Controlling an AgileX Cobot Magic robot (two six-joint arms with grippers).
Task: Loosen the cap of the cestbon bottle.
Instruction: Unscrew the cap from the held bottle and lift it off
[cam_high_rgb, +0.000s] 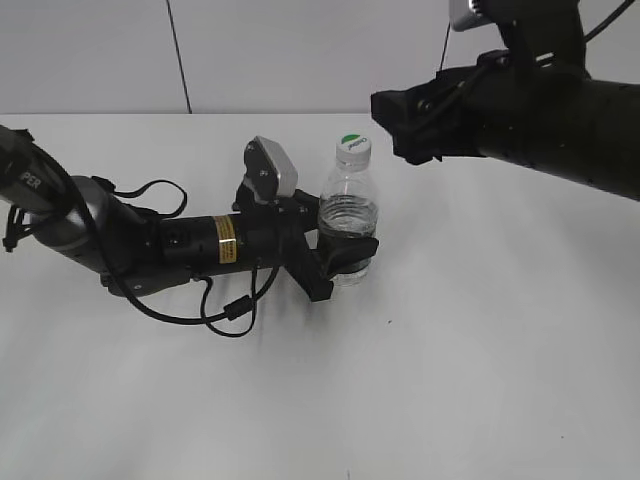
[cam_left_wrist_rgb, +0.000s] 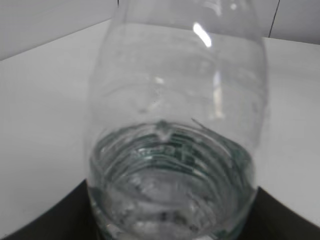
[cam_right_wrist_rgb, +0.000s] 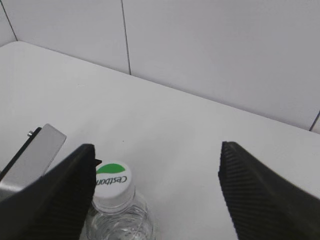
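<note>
Left tool (cam_high_rgb: 345, 258) clamps cestbon bottle (cam_high_rgb: 347, 215) upright for bracing; right tool (cam_right_wrist_rgb: 155, 200) wide open, empty, probably off right of cap (cam_right_wrist_rgb: 113, 181).

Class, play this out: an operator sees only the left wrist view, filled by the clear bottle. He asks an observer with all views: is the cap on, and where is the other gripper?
Observer: The cap is on the cestbon bottle, which stands upright.
Operator: Is my gripper holding it?
Observer: Yes, the left gripper is clamped around the lower body.
Operator: And the right one?
Observer: The right gripper is open, above and to the right of the cap, not touching it.
Operator: Is it centred?
Observer: No. In the right wrist view the cap sits beside the left finger.
</note>
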